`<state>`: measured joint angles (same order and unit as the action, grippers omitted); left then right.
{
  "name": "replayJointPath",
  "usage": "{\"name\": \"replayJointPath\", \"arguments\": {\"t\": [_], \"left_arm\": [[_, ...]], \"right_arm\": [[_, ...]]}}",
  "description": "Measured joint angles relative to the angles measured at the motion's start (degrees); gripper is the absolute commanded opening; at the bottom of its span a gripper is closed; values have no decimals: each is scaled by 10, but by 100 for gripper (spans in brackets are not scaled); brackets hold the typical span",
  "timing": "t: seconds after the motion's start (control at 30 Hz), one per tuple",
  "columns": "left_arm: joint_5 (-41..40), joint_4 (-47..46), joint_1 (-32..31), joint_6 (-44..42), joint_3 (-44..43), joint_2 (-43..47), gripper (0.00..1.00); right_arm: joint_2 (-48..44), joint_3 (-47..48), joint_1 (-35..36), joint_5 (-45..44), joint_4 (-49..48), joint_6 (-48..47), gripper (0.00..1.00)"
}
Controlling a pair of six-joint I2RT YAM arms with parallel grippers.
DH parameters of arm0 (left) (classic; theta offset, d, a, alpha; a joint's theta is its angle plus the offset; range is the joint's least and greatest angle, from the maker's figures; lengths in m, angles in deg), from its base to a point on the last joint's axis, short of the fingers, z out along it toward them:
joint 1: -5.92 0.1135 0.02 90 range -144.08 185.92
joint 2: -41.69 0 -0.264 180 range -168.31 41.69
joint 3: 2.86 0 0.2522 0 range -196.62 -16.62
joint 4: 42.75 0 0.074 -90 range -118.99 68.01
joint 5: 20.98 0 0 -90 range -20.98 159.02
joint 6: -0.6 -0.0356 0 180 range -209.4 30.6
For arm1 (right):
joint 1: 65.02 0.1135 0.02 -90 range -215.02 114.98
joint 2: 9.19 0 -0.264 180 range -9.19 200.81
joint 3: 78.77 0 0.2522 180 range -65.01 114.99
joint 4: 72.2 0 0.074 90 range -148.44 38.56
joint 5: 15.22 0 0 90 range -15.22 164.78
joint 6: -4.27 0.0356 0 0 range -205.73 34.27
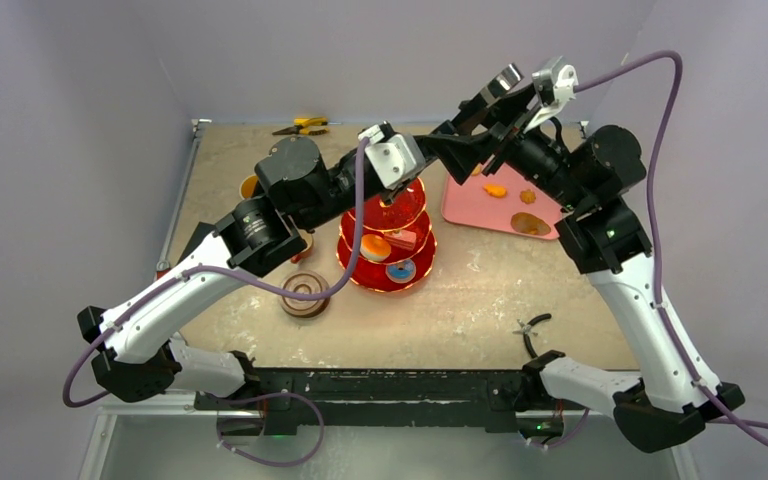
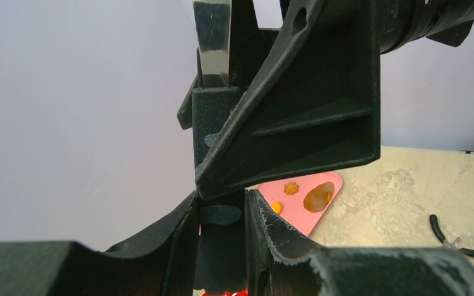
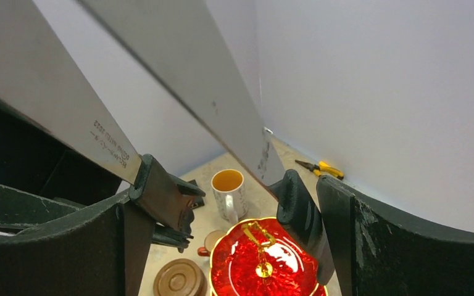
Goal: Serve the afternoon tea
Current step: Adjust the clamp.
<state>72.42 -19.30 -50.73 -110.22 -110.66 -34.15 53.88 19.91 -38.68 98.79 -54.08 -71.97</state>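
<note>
Step in hand, by your reading: settling the tongs [image 3: 114,154] between both arms, above the stand.

Right gripper [image 3: 231,203]: jaws wide, tongs spread between them. Left gripper [image 2: 221,243]: jaws narrow, apparently pinching one black tip.

Tiered stand [image 1: 388,262] sits at desk centre, partly stocked. More pastries [image 1: 495,190] lie on the pink tray [image 1: 465,205] at 2 o'clock; the mug [image 3: 228,185] is at 10.

Next: free that tip, then swing the tongs to 2 o'clock.

Desk [image 1: 480,300] is mottled beige; walls are plain and pale.

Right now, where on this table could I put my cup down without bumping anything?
Bare tabletop lies between the red stand, the pink tray and the black cutters; also the near strip before the stand. Crowded: left of the stand, with the brown saucer and mug by the left arm.
</note>
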Motion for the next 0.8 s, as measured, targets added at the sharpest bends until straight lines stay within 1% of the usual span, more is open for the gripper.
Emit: {"name": "replayJointPath", "arguments": {"t": [0.07, 0.3, 0.53, 0.8], "left_arm": [[2, 0, 0, 0, 0, 0, 0], [2, -2, 0, -15, 0, 0, 0], [-24, -3, 0, -53, 1, -5, 0], [-35, -8, 0, -64, 2, -12, 0]], "right_arm": [[3, 11, 0, 0, 11, 0, 99], [18, 46, 0, -5, 34, 0, 93], [37, 70, 2, -31, 76, 0, 91], [41, 73, 3, -38, 85, 14, 74]]}}
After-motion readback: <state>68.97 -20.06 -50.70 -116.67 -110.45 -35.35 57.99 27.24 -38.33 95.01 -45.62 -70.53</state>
